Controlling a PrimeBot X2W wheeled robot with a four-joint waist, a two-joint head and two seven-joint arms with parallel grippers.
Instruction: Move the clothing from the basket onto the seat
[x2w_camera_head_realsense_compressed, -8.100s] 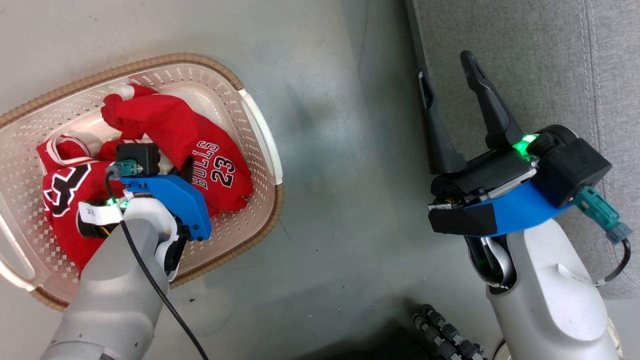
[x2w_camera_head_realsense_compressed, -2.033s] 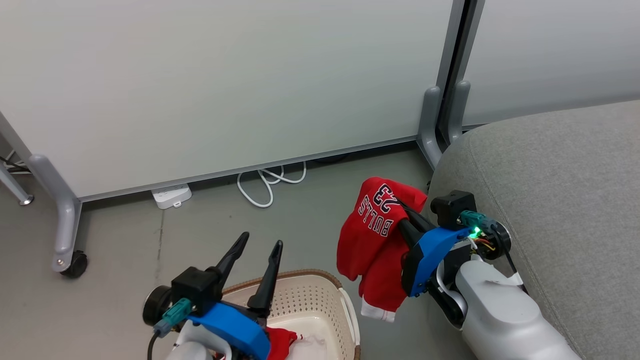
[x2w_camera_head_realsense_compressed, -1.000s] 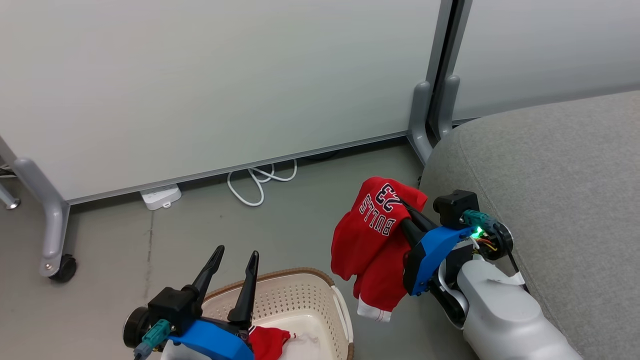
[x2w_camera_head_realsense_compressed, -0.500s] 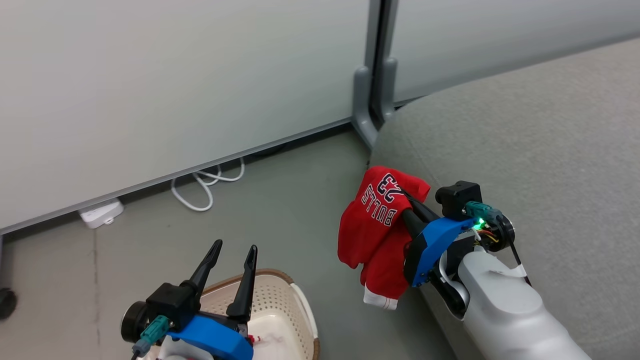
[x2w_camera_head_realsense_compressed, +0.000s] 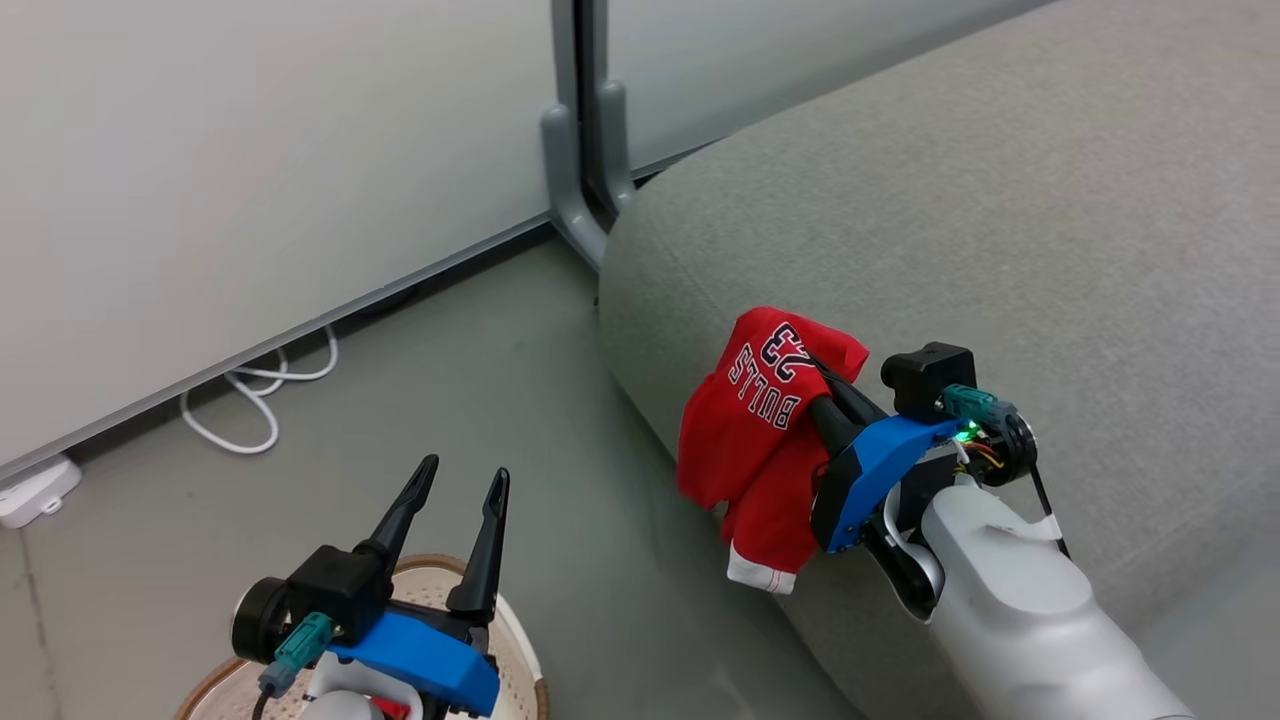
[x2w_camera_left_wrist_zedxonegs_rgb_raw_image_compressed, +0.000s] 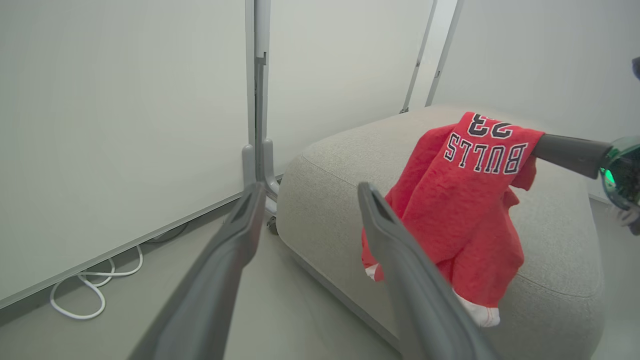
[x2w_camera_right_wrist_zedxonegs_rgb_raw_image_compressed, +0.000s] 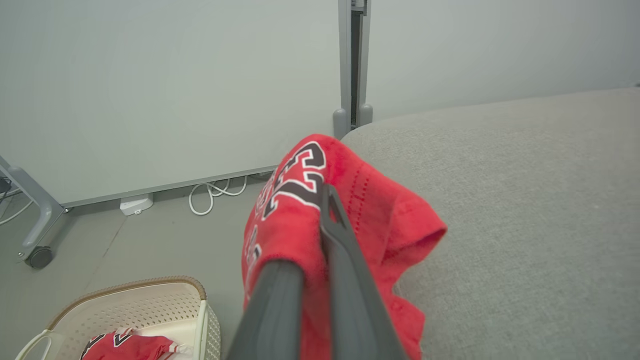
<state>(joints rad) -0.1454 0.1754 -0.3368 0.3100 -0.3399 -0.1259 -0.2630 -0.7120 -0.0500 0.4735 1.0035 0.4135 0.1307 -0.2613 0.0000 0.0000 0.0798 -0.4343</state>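
We are pinching the red garment (x2w_camera_head_realsense_compressed: 745, 430) high in our closed right gripper (x2w_camera_head_realsense_compressed: 812, 372), so it is hanging freely at the seat's (x2w_camera_head_realsense_compressed: 1000, 200) left edge. Our left gripper (x2w_camera_head_realsense_compressed: 465, 467) is hovering open over the basket (x2w_camera_right_wrist_zedxonegs_rgb_raw_image_compressed: 140, 283), which is holding more clothing (x2w_camera_right_wrist_zedxonegs_rgb_raw_image_compressed: 130, 345).

- The grey floor (x2w_camera_head_realsense_compressed: 470, 400) is smooth and carries everything here.
- The cream basket (x2w_camera_right_wrist_zedxonegs_rgb_raw_image_compressed: 125, 286) with its brown rim stands on it, apart from the seat.
- The large grey fabric seat (x2w_camera_head_realsense_compressed: 1000, 200) rests on the floor, close to the wall panels.
- A looped white cable (x2w_camera_head_realsense_compressed: 262, 400) and a white power strip (x2w_camera_right_wrist_zedxonegs_rgb_raw_image_compressed: 135, 204) lie along the wall's foot.
- A grey partition foot (x2w_camera_head_realsense_compressed: 575, 200) stands just beside the seat's corner; a caster (x2w_camera_right_wrist_zedxonegs_rgb_raw_image_compressed: 39, 257) sits further along.
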